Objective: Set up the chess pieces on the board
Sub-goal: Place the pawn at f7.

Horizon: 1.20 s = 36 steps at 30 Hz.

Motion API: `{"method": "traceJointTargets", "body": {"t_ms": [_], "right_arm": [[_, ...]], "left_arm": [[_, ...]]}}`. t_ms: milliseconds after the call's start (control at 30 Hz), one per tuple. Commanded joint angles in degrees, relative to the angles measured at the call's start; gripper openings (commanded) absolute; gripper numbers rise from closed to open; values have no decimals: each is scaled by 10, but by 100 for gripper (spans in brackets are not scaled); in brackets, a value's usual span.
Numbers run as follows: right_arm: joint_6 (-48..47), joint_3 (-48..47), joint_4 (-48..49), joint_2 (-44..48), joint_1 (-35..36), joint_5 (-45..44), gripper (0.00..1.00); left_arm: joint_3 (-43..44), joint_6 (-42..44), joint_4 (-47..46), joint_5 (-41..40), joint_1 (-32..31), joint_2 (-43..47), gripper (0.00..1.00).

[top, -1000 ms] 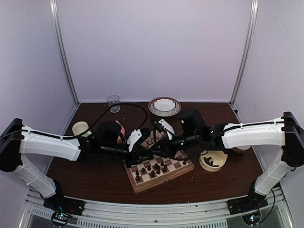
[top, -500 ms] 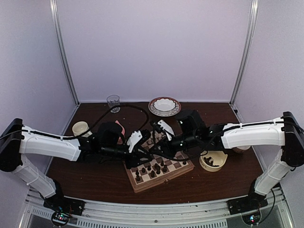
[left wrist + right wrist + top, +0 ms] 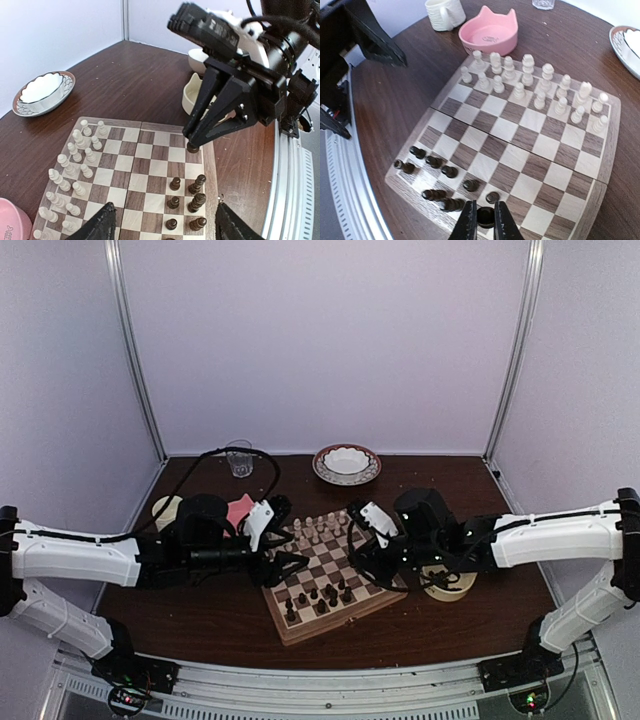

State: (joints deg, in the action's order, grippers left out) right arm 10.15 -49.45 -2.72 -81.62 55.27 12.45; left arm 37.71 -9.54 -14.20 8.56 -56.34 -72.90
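Observation:
The board (image 3: 300,630) lies mid-table between both arms. Cream-white chessmen (image 3: 318,530) fill its far rows, and several dark chess pieces (image 3: 325,592) stand near its front. My right gripper (image 3: 485,219) is shut on a dark chess piece (image 3: 485,216). It holds the piece well above the board. The left wrist view shows that held piece (image 3: 192,148) under the right gripper (image 3: 194,142). My left gripper (image 3: 167,227) is open over the board's (image 3: 135,170) left side, holding nothing.
A pink cat-eared bowl (image 3: 240,510) and a cream mug (image 3: 165,508) stand left of the board. A glass (image 3: 239,456) and a patterned dish (image 3: 346,464) stand at the back. On the right, a cream bowl (image 3: 448,580) holds more dark pieces.
My left gripper has opened and drawn back to the left. My right arm has shifted right and nearer, and its jaws have closed on a dark piece.

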Motion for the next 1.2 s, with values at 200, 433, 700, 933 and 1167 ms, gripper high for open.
{"method": "traceJointTargets", "body": {"t_ms": [200, 433, 700, 933, 1167], "right_arm": [[25, 33, 24, -34, -8, -99, 0], [52, 19, 25, -94, -18, -49, 1], [56, 20, 26, -104, -28, -29, 3], [54, 14, 46, -117, -29, 4, 4], [50, 1, 41, -130, -30, 9, 5]], "left_arm": [[-9, -12, -25, -45, -1, 3, 68], [-7, -10, -23, -49, -1, 0, 68], [-1, -11, -18, -41, 0, -9, 68], [-1, -11, -19, -38, -1, -9, 68], [-1, -11, -22, -30, -1, -9, 69]]}}
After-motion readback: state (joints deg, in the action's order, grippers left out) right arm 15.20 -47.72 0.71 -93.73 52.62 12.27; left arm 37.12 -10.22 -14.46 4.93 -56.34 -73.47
